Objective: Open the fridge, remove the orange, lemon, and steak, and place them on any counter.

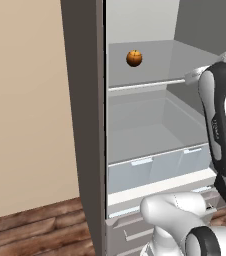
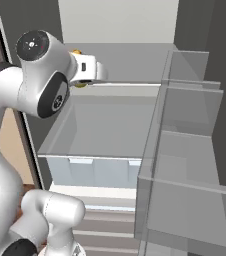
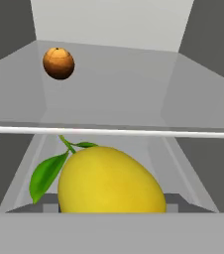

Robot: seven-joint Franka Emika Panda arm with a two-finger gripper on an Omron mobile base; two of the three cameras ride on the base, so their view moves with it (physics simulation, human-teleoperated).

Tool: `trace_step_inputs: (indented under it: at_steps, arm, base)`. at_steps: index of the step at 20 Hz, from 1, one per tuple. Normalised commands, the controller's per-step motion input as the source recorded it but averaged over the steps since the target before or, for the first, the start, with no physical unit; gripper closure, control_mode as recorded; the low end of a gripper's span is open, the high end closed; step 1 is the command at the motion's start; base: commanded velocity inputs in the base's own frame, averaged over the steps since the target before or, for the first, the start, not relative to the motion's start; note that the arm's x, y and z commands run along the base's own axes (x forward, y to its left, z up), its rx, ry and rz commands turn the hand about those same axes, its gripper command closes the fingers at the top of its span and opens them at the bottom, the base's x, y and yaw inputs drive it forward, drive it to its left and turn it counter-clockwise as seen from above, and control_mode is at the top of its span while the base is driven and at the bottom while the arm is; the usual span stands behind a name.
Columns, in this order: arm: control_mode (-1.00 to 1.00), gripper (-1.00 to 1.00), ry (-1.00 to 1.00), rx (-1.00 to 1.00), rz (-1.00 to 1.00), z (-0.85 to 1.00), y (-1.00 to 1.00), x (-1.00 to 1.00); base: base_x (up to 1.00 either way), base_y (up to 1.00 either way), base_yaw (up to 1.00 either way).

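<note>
- The tall grey stainless-steel fridge [image 1: 82, 125] stood open, its pale grey shelves bare of anything but fruit, so the first step looked done.
- The small dark-orange round orange [image 1: 134, 58] sat untouched at the back left of the upper shelf, well apart from the arm.
- The bright yellow oval lemon [image 3: 109, 181], with green leaves on its stem, lay close up at the hand, in front of and just under the shelf's white front edge; from the right base view a sliver of yellow peeped out beside the wrist.
- I could not see the steak anywhere, nor any surface with food on it, so I judged most of the job was left.
- The tool [image 2: 87, 75] was at the shelf front; its jaws stood part-way in, apparently around the lemon, though I could not tell whether they truly gripped it.
</note>
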Motion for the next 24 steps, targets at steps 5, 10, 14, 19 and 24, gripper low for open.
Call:
trace_step_inputs:
  at_steps: [5, 10, 14, 19, 24]
  arm:
    - [-1.00, 1.00, 0.05, 0.03, 0.00, 0.04, 0.42, -0.80]
    - [-1.00, 1.00, 0.07, 0.04, 0.00, 0.00, 0.49, -0.62]
    - [-1.00, 1.00, 0.08, 0.04, 0.00, -0.01, 0.41, -0.54]
    - [-1.00, 1.00, 0.06, 0.01, 0.00, -0.09, 0.35, -0.39]
    - [-1.00, 1.00, 0.02, 0.03, 0.01, -0.26, 0.23, -0.30]
  base:
    - [0.00, 0.00, 0.00]
    - [0.00, 0.00, 0.00]
    - [0.00, 0.00, 0.00]
    - [0.00, 0.00, 0.00]
    - [0.00, 0.00, 0.00]
